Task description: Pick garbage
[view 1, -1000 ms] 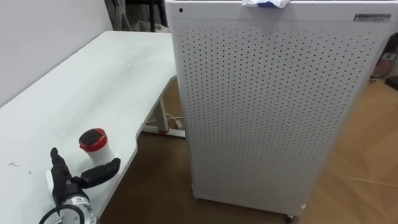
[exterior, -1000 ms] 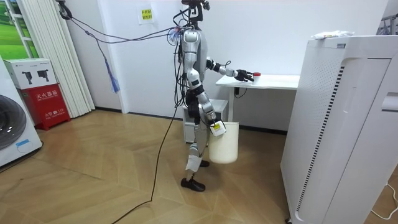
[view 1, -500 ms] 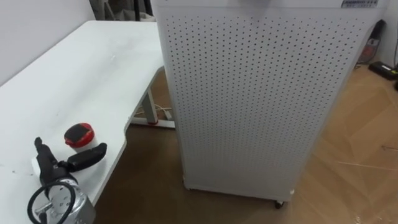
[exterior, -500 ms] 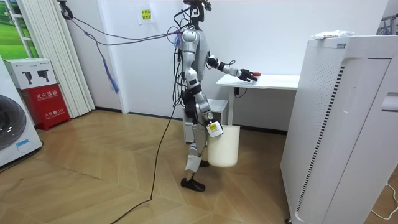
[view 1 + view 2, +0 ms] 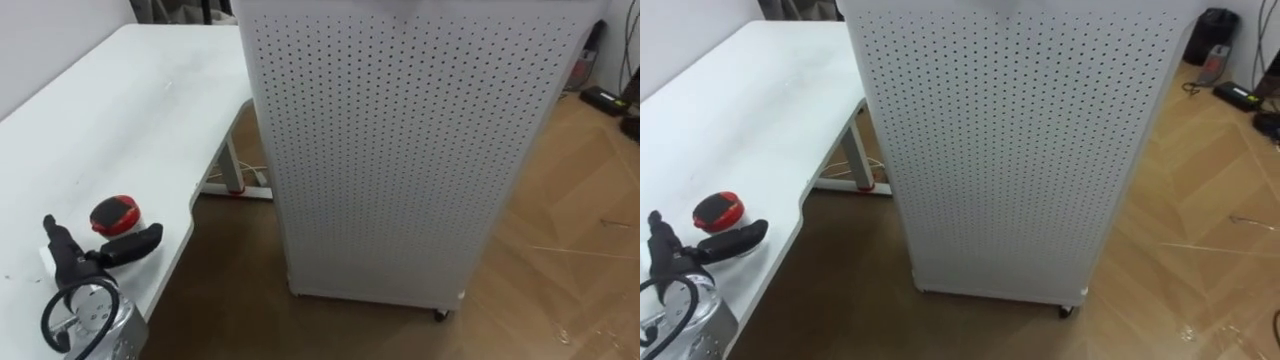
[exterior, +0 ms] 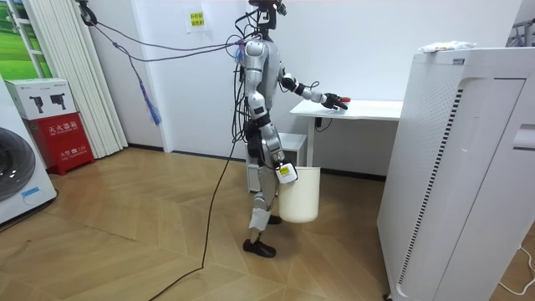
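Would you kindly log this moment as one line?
left hand: open beside red-lidded cup on table | right hand: at white bin | cup: not grasped

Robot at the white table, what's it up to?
It is picking up rubbish. The robot stands at the end of the white table. Its left hand, fingers open, reaches out right beside a small red-lidded cup near the table's edge and has not closed on it yet. A white bucket hangs at its right hand, low by its leg. A tall white cabinet full of little holes stands next to the table.
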Tool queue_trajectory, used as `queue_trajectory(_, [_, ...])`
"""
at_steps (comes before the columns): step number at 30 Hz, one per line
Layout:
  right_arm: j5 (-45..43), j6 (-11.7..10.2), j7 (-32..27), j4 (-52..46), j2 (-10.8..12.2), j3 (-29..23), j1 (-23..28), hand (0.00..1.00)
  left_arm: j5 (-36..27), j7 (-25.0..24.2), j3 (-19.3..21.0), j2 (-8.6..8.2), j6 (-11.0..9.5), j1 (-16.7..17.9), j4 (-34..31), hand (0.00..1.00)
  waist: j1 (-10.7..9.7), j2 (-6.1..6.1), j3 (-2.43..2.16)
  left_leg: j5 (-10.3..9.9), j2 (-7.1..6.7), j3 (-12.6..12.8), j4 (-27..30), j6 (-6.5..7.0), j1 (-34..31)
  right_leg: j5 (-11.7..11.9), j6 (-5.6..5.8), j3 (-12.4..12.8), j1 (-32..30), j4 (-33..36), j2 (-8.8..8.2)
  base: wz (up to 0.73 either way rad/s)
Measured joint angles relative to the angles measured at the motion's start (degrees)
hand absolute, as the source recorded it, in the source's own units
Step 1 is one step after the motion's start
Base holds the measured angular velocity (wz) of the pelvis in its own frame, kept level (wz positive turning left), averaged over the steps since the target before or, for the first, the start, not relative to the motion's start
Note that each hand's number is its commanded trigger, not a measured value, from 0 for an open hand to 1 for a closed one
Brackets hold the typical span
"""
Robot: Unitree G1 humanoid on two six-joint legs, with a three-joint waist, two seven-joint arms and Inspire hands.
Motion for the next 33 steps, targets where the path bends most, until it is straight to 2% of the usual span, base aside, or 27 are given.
queue_trajectory(1, [0.0, 0.0, 0.0, 0.0, 0.0, 0.0, 0.0, 1.0, 0.0, 0.2, 0.0, 0.01, 0.0, 0.0, 0.1, 0.0, -0.1, 0.04, 0.01, 0.0, 0.0, 0.1, 0.0, 0.01, 0.0, 0.0, 0.01, 0.0, 0.0, 0.0, -0.03, 0.0])
queue_trajectory(3, [0.5, 0.0, 0.0, -0.1, 0.0, 0.2, -0.1, 1.0, 0.0, 0.4, 0.0, 0.16, 0.0, -0.1, 0.5, 0.14, -0.7, 0.14, 0.07, 0.0, 0.2, 1.3, 0.0, 0.07, -0.2, 0.0, 0.02, 0.3, -0.3, 0.1, -0.07, 0.0])
queue_trajectory(4, [0.7, 0.0, 0.0, -0.1, 0.0, 0.2, -0.1, 1.0, 0.0, 0.4, 0.0, 0.21, -0.1, -0.2, 0.5, 0.55, -0.6, 0.14, 0.07, 0.0, 0.22, 1.4, 0.0, 0.07, -0.4, 0.0, 0.02, 0.5, -0.6, 0.2, -0.05, -0.06])
queue_trajectory(5, [0.7, 0.0, 0.0, -0.1, 0.0, 0.3, -0.4, 1.0, 0.0, 0.5, 0.0, 0.44, -0.2, -0.4, 0.5, 0.71, -0.7, 0.16, 0.11, 0.1, 0.26, 1.6, 0.3, 0.09, -0.9, 0.0, 0.01, 0.7, -1.3, 0.6, -0.08, -0.09])
queue_trajectory(6, [0.6, 0.0, 0.0, -0.1, 0.0, 0.4, -0.6, 1.0, 0.0, 0.7, 0.1, 0.61, -0.2, -0.5, 0.6, 0.76, -0.8, 0.19, 0.13, 0.1, 0.31, 1.8, 0.5, 0.1, -1.2, 0.0, -0.01, 0.9, -1.7, 0.9, -0.07, -0.08])
queue_trajectory(7, [0.6, 0.0, 0.0, 0.0, 0.0, 0.5, -0.6, 1.0, 0.0, 0.8, 0.1, 0.7, -0.3, -0.5, 0.7, 1.0, -0.8, 0.19, 0.13, 0.1, 0.33, 1.9, 0.6, 0.1, -1.3, 0.0, -0.01, 0.9, -1.8, 0.9, -0.07, -0.03])
queue_trajectory(10, [0.6, 0.0, -0.1, -0.1, 0.0, 0.5, -0.6, 1.0, 0.0, 1.9, 0.4, 1.39, -0.8, -0.8, 2.0, 1.0, -0.9, 0.17, 0.14, 0.1, 0.37, 1.9, 1.0, 0.1, -1.6, 0.0, -0.02, 0.7, -1.8, 1.1, -0.16, 0.05])
queue_trajectory(12, [0.7, 0.0, -0.2, -0.1, 0.0, 0.6, -0.8, 1.0, -0.5, 1.9, 1.0, 2.63, -0.8, -0.8, 2.4, 1.0, -0.9, -0.17, 0.37, 0.1, 0.33, 2.0, 1.1, 0.24, -2.0, 0.0, -0.01, 0.4, -2.0, 1.5, -0.34, 0.09])
queue_trajectory(14, [0.8, 0.0, -0.2, -0.1, 0.1, 0.6, -0.9, 1.0, -1.5, 1.9, 1.5, 3.13, -0.9, -1.0, 2.4, 1.0, -1.0, -0.47, 0.57, 0.2, 0.26, 2.0, 1.6, 0.28, -2.4, 0.0, 0.11, 0.2, -2.1, 1.4, -0.52, 0.12])
queue_trajectory(15, [1.1, -0.1, -0.2, -0.2, 0.1, 0.5, -0.9, 1.0, -2.1, 1.9, 2.3, 3.17, -1.0, -1.6, 2.4, 1.0, -1.3, -0.67, 0.78, 0.2, 0.28, 2.1, 1.8, 0.39, -2.9, 0.0, 0.25, -0.4, -2.2, 1.4, -0.73, 0.17])
queue_trajectory(17, [1.3, -0.1, -0.2, -0.3, 0.1, 0.5, -1.1, 1.0, -3.8, 1.9, 2.6, 3.31, -1.2, -2.6, 2.7, 1.0, -1.3, -0.83, 0.91, 0.3, 0.32, 2.5, 2.0, 0.62, -3.5, 0.1, 0.44, -0.3, -2.7, 1.4, -0.86, 0.12])
queue_trajectory(19, [1.2, -0.1, -0.2, -0.4, 0.1, 0.5, -1.1, 1.0, -3.9, 1.9, 2.6, 3.42, -1.3, -3.0, 2.8, 1.0, -1.3, -0.57, 1.09, 0.3, 0.21, 2.6, 2.1, 0.77, -4.0, 0.2, 0.6, -0.2, -3.1, 1.6, -1.02, 0.06])
queue_trajectory(21, [1.1, -0.1, -0.2, -0.4, 0.1, 0.4, -1.2, 1.0, -4.4, 1.9, 2.4, 3.18, -1.3, -3.4, 2.7, 1.0, -1.4, -0.23, 1.04, 0.3, -0.09, 2.7, 2.3, 1.09, -4.5, 0.2, 0.82, -0.5, -3.3, 1.7, -1.41, 0.11])
queue_trajectory(28, [-0.3, -0.1, 0.1, -0.1, 0.0, 0.5, -2.3, 1.0, -5.5, 1.8, 2.3, 2.77, -1.4, -3.6, 2.7, 1.0, -2.2, 0.55, 1.4, 0.0, -0.32, 2.8, 2.6, 1.67, -4.8, 0.1, 1.08, -0.4, -3.5, 2.3, -1.68, 0.05])
queue_trajectory(30, [-0.3, -0.1, 0.4, 0.1, 0.0, 0.3, -2.2, 1.0, -5.6, 1.8, 2.3, 2.77, -1.4, -3.6, 2.7, 1.0, -2.2, 0.55, 1.41, 0.0, 0.05, 4.4, 2.5, 1.74, -4.8, 0.1, 1.12, -0.2, -3.8, 2.4, -1.74, -0.05])
queue_trajectory(33, [-0.2, -0.2, 0.5, 0.1, -0.2, 0.3, -2.2, 1.0, -7.0, 1.8, 1.6, 2.78, -1.8, -3.5, 2.7, 1.0, -2.2, 0.53, 1.4, -0.1, 0.17, 5.2, 2.4, 1.81, -4.6, 0.2, 1.21, 0.4, -4.0, 2.5, -1.75, -0.08])
